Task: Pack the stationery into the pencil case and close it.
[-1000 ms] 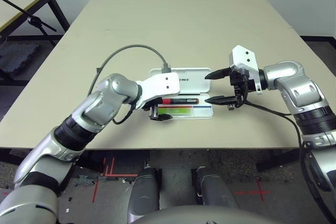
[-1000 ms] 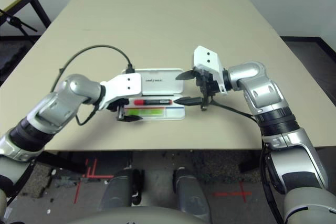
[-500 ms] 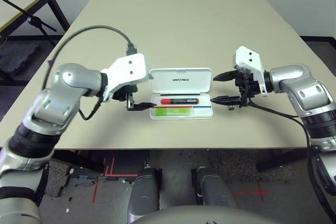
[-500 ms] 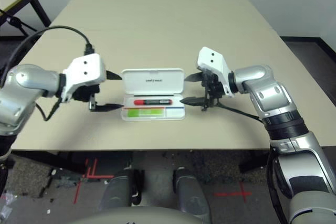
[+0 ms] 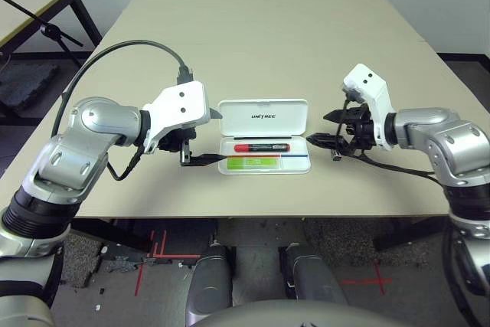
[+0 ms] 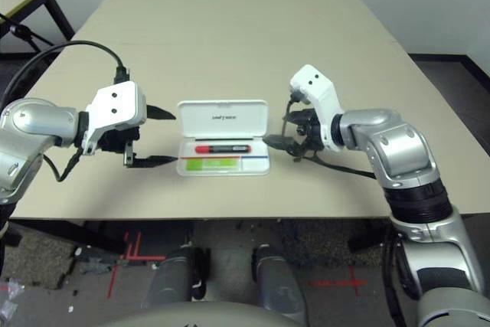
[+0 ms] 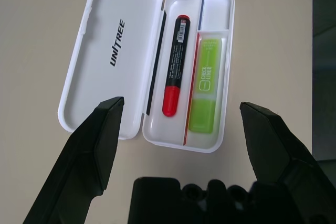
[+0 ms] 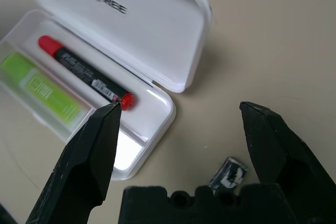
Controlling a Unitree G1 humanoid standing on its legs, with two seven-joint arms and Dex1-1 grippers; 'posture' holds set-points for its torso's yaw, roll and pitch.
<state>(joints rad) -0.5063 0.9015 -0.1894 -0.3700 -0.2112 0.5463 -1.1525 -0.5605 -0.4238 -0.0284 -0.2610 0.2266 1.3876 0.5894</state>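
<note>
The clip (image 8: 228, 174) lies on the table beside the case (image 8: 158, 118), between the right gripper's (image 8: 181, 106) spread fingers. Probably light, rigid and slippery: grasp across its long sides, near mid-length. Left gripper (image 7: 182, 103): jaws apart, empty, near the case.

My two eyes sit close together on my head and look forward and down over my forearms, sharing the whole pencil case (image 5: 264, 117) and most of the table (image 5: 260, 44). On my left wrist, a camera looks along my left pincer (image 7: 184, 106), the case close ahead beyond its tips. My right wrist's camera looks along my right pincer (image 8: 181, 106), also from close by, with the case partly cut off. Both wrist views share the marker (image 7: 176, 64) and green bar (image 7: 205, 85).
</note>
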